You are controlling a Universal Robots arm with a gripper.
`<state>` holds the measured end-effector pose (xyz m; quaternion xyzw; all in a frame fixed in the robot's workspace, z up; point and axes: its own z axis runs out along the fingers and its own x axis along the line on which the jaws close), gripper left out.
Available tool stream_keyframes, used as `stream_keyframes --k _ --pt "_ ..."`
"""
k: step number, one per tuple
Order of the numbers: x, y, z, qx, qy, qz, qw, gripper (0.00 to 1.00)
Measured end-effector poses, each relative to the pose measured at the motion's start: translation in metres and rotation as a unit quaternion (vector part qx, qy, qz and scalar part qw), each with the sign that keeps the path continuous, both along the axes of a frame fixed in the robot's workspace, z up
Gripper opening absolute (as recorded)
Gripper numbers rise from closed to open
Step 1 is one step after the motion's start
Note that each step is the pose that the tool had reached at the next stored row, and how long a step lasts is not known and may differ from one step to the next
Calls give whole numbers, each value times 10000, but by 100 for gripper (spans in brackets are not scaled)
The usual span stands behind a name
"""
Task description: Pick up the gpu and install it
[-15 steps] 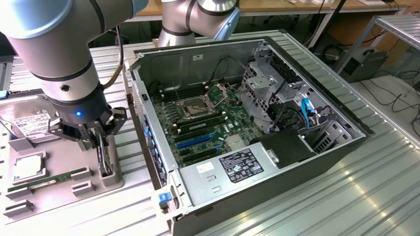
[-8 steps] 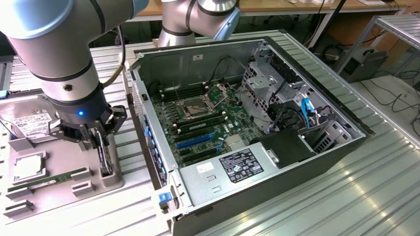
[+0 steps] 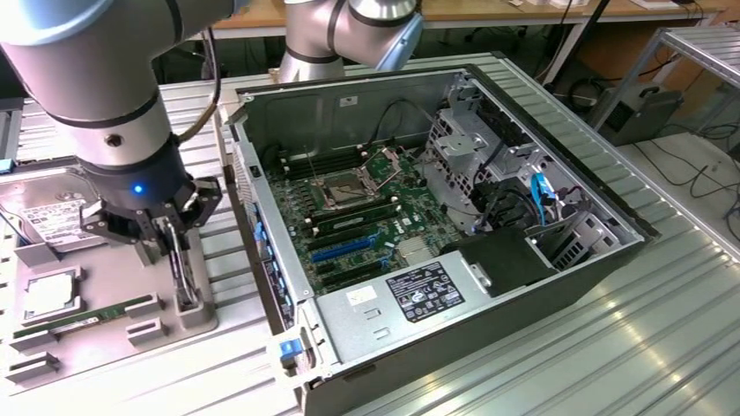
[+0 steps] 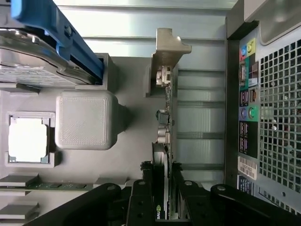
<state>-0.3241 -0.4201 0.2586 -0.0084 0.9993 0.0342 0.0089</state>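
We find the tool (image 3: 173,250) low over the grey holder (image 3: 199,322), its fingers pinching the upright gpu (image 3: 183,279). The hard drive (image 3: 47,217) sits near on the exterior view's left, and the case wall (image 3: 256,217) rises just beside on the right, across a thin strip of tabletop (image 3: 237,351). Straight above the holder we see open air. Inside the case the blue slots (image 3: 345,250) lie uncovered, with the power supply (image 3: 422,290) just beside them. The drive cage (image 3: 463,147) and dark cables (image 3: 509,204) crowd the far side.

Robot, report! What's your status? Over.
Gripper shut on gpu. Gpu standing on edge in grey tray, beside computer case. Nothing in the way.
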Motion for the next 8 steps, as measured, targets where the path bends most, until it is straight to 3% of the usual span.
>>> stream_keyframes --k 8 --pt "13 -3 462 0 0 19 10000 26"
